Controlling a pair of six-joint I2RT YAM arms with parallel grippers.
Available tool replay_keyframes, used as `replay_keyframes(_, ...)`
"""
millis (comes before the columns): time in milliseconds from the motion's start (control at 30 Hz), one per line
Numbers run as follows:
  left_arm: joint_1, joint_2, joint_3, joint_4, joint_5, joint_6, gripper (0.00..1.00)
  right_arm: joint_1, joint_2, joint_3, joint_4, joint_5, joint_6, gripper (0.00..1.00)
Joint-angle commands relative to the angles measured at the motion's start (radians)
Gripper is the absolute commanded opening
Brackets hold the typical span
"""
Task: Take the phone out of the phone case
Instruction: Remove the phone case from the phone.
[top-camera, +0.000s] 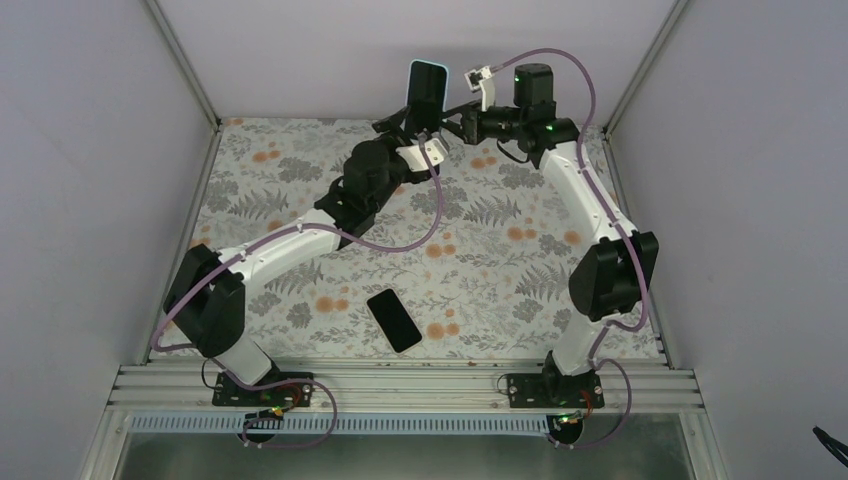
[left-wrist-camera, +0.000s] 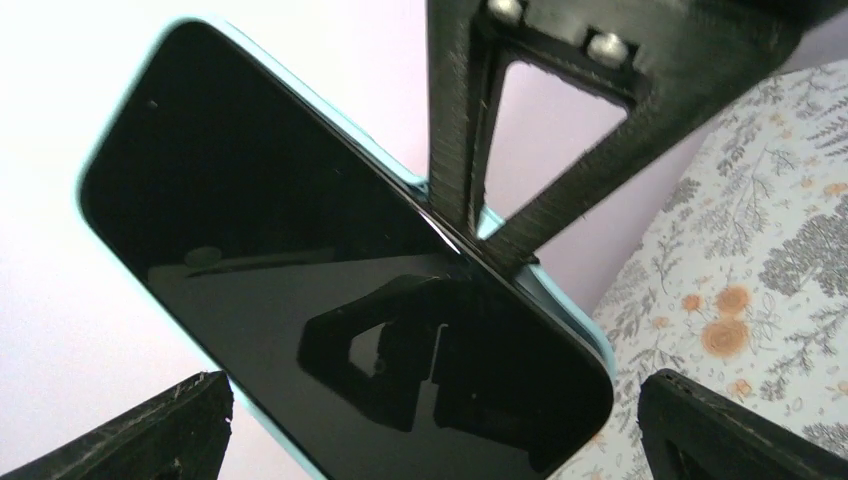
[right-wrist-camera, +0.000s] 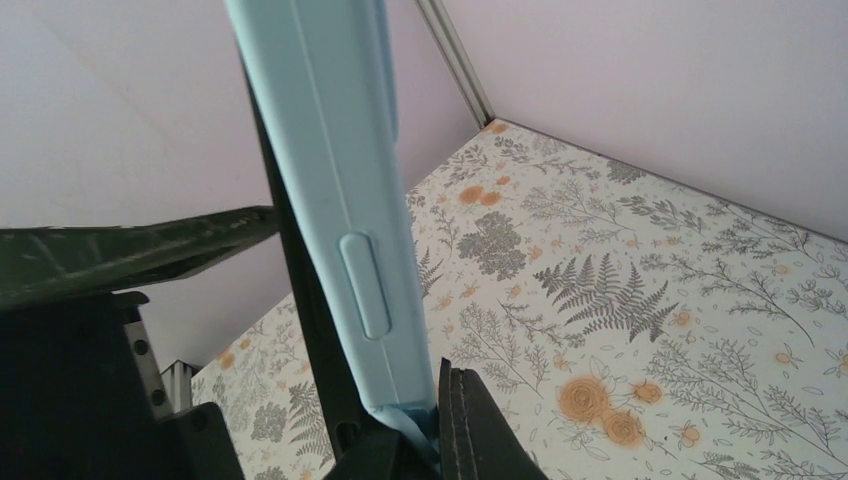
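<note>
The phone (top-camera: 428, 95), with its glossy black screen, stands upright in the air at the back of the table, inside the light-blue phone case (top-camera: 430, 64). My left gripper (top-camera: 418, 122) is open at its lower end. In the left wrist view the screen (left-wrist-camera: 300, 230) fills the space between my left fingertips (left-wrist-camera: 160, 430), and the case rim (left-wrist-camera: 560, 300) shows along its edge. My right gripper (top-camera: 447, 112) is shut on the side edge of the case (right-wrist-camera: 340, 180). In the right wrist view the blue lip is pinched and bent between the right gripper's (right-wrist-camera: 430, 440) fingers. The right gripper is mirrored in the screen.
A plain all-black phone (top-camera: 393, 320) lies flat on the floral mat (top-camera: 500, 260) near the front, between the two arm bases. Grey walls close in the left, right and back sides.
</note>
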Motion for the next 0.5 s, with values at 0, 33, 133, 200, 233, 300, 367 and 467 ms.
replay_keyframes(0,-0.006,0.002,0.018,0.001,0.009,-0.016,1.0,0.01,-0.073,-0.009,0.076,-0.024,0.016,0.03)
replay_keyframes(33,-0.006,0.003,0.017,0.007,-0.003,-0.017,1.0,0.009,-0.076,-0.013,0.078,-0.025,0.017,0.03)
replay_keyframes(133,-0.005,0.009,0.013,0.043,-0.039,-0.018,0.99,0.01,-0.081,-0.022,0.083,-0.034,0.019,0.03)
replay_keyframes(200,-0.006,0.004,0.01,0.06,-0.045,-0.022,0.99,0.01,-0.086,-0.029,0.086,-0.036,0.019,0.03)
replay_keyframes(233,-0.006,0.002,0.011,0.06,-0.041,-0.021,0.99,0.013,-0.088,-0.032,0.086,-0.037,0.016,0.03)
replay_keyframes(300,-0.006,0.012,0.02,0.059,-0.052,-0.017,0.99,0.012,-0.089,-0.036,0.087,-0.041,0.014,0.03)
replay_keyframes(367,-0.007,0.021,0.026,0.074,-0.077,-0.012,0.98,0.014,-0.093,-0.038,0.087,-0.044,0.015,0.03)
replay_keyframes(467,-0.01,0.023,0.013,0.113,-0.096,-0.004,0.97,0.02,-0.096,-0.045,0.091,-0.044,0.016,0.03)
